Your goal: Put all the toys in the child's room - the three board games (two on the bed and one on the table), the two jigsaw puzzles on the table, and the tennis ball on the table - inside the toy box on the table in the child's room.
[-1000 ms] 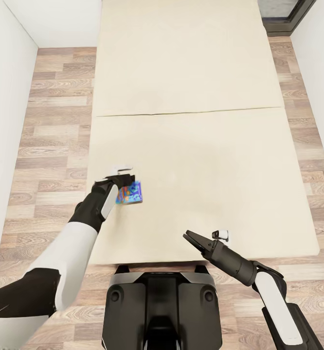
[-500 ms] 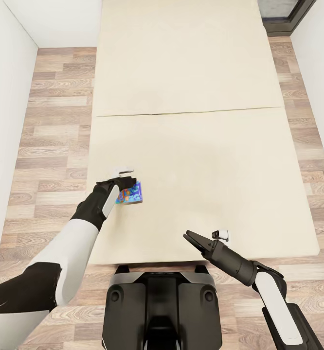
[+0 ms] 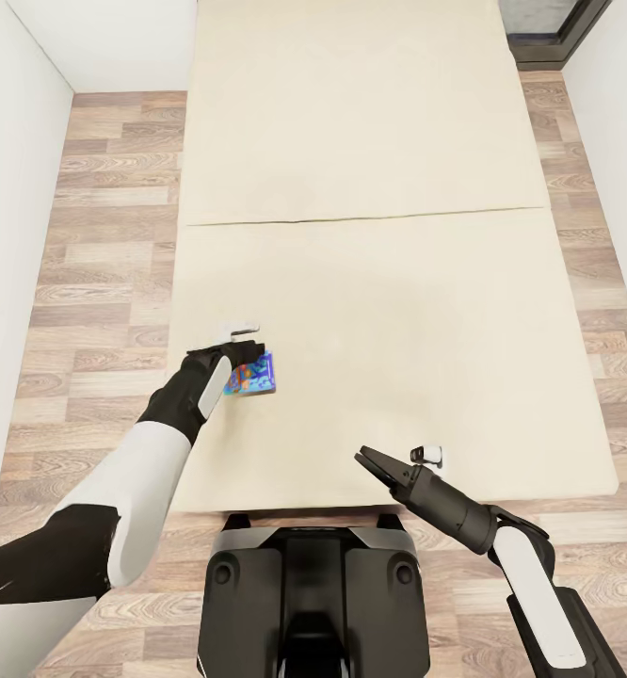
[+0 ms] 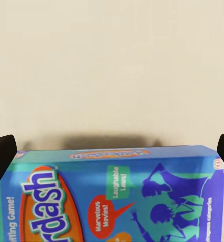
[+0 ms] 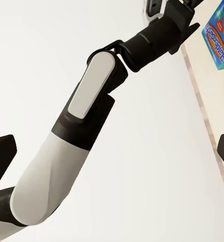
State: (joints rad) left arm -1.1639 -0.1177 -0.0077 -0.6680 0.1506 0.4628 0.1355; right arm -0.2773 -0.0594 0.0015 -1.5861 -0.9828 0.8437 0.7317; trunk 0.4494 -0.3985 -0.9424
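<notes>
Nearest the base, over the bed's foot edge: right gripper [image 3: 368,460], jaws parted, nothing between them, aimed up-bed toward the left arm, well apart from any toy. Farther out, near the left edge of the bed [image 3: 398,311]: left gripper [image 3: 242,350] at the far-left part of a blue board game [image 3: 254,374]. Lying flat on the beige mattress, box beside and partly under the gripper in the head view. From the left wrist view, fingertips [image 4: 1,156] spread wide at either side of the frame, with the box [image 4: 117,196] running crosswise between them, long axis spanning the gap from finger to finger; jaws apart, no contact discernible. Probably a grasp across the short side would suit better, or a slight advance before closing. Clearly the left arm's job. Beyond: bare mattress, then wood-plank floor [image 3: 106,188] and white walls.
</notes>
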